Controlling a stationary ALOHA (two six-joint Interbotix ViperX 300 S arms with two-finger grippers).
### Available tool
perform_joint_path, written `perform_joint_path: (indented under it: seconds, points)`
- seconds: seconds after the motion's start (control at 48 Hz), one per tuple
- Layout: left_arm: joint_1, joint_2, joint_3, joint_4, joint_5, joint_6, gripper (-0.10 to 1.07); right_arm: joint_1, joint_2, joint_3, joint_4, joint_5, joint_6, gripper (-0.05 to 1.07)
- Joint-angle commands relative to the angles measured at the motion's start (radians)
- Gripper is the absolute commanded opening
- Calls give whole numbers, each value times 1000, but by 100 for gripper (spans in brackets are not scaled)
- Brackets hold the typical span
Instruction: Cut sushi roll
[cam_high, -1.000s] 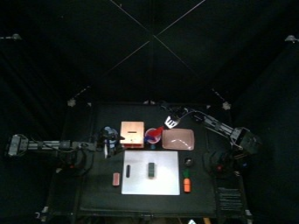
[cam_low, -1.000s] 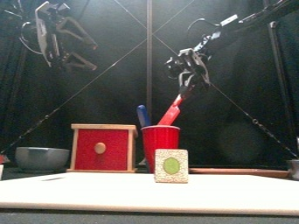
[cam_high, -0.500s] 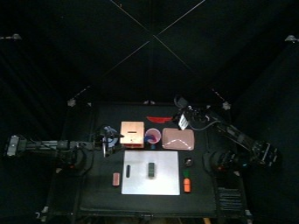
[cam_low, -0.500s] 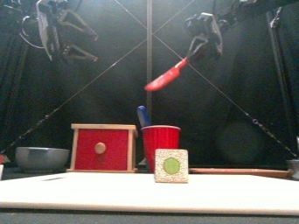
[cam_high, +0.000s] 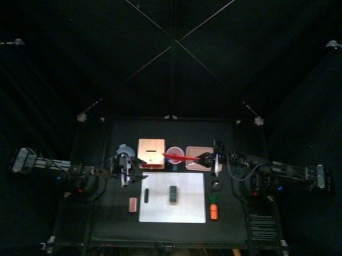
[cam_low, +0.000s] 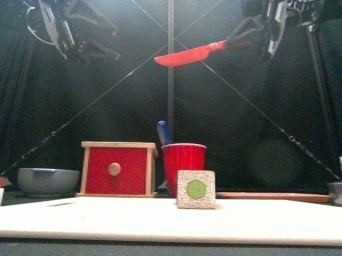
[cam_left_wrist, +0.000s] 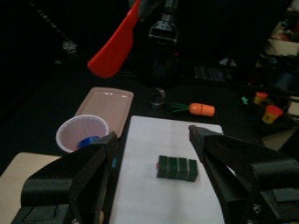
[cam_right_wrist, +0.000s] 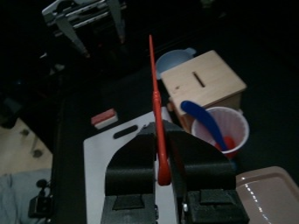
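Right gripper (cam_low: 257, 30) clamped on red knife (cam_low: 190, 53), held high above the surface, blade roughly level. Left gripper (cam_left_wrist: 152, 162) wide, empty, hovering over the board's left side. Roll (cam_left_wrist: 179, 166) lies mid-board (cam_left_wrist: 152, 188), near surface centre. Red cup (cam_low: 183, 163) and red box (cam_low: 116, 169) toward the back edge.

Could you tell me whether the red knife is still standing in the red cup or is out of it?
Out. The right gripper holds the red knife high above the red cup; a blue utensil stands inside.
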Motion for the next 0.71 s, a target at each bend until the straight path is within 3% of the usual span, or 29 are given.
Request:
perform_joint_path:
  seconds: [0.0,0.292,0.5,0.688]
  points:
    - [-52,21,-58,28,40,-3,99,25,21,-5,0,-17,2,35]
    - [-72,132,-107,-9,72,3,99,98,74,26,-14,-58,2,35]
    - [-69,98,-146,-8,57,11,99,129,78,97,-21,-138,3,35]
    - [15,74,-166,-31,-71,6,99,149,74,121,-29,-209,2,35]
